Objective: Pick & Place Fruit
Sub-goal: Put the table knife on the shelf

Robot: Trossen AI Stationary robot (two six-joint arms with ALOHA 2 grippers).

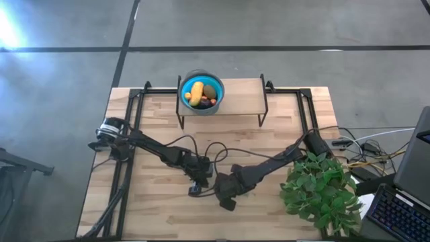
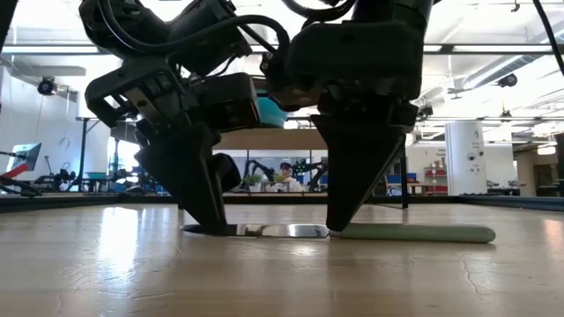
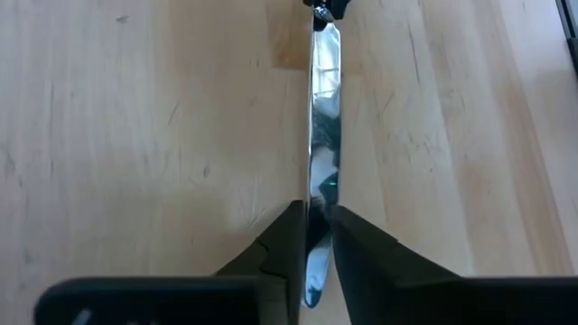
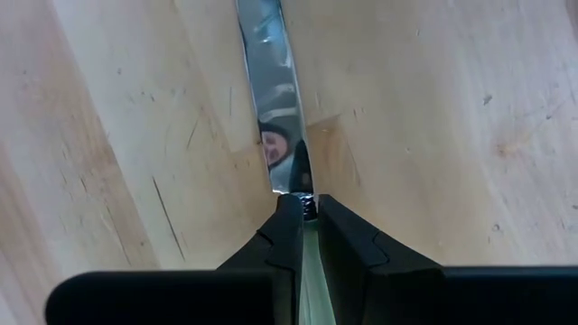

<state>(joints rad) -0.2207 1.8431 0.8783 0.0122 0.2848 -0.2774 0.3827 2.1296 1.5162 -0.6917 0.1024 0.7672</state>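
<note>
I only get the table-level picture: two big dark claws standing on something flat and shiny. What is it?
Observer: A knife with a shiny metal blade and pale green handle, lying flat on the wooden table. The left gripper is down over its blade.
Operator: And the other claw?
Observer: The right gripper pinches the knife where the blade meets the handle.
Operator: Where's the fruit?
Observer: The fruit sits in a round blue bowl on a raised wooden shelf at the table's far edge.

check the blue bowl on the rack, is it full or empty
Holding fruit. In the high view the blue bowl on the rack contains an elongated yellow piece, a green one and small red-orange ones.
</note>
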